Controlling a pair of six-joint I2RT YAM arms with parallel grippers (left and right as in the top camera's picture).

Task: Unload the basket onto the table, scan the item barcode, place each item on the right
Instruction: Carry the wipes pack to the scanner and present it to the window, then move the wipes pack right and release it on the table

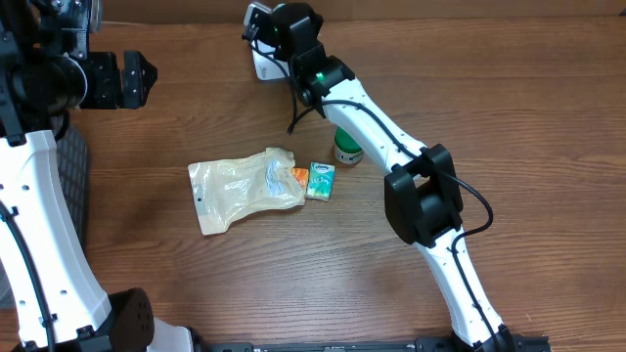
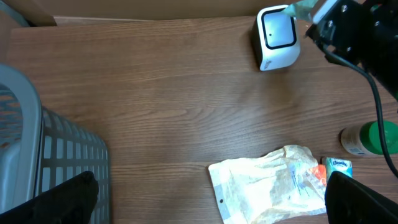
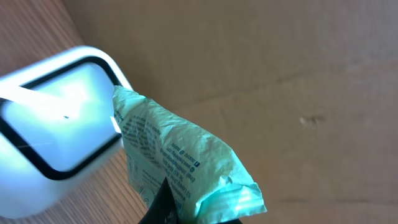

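Note:
My right gripper (image 3: 186, 214) is shut on a light green packet (image 3: 180, 155) with small print on it. The packet is held up right in front of the window of the white barcode scanner (image 3: 56, 124). One dark finger (image 3: 163, 205) covers the packet's lower edge. In the overhead view the scanner (image 1: 264, 64) stands at the back of the table, with the right gripper (image 1: 269, 22) over it. In the left wrist view the packet (image 2: 303, 9) hangs beside the scanner (image 2: 278, 37). My left gripper (image 1: 147, 80) hovers far left, open and holding nothing.
A crumpled clear plastic bag (image 1: 245, 188) lies mid-table with an orange item (image 1: 299, 176) and a teal tissue pack (image 1: 321, 181) at its right edge. A green-lidded bottle (image 1: 347, 149) stands under the right arm. A grey basket (image 2: 43, 168) sits at the left. A cardboard wall closes the back.

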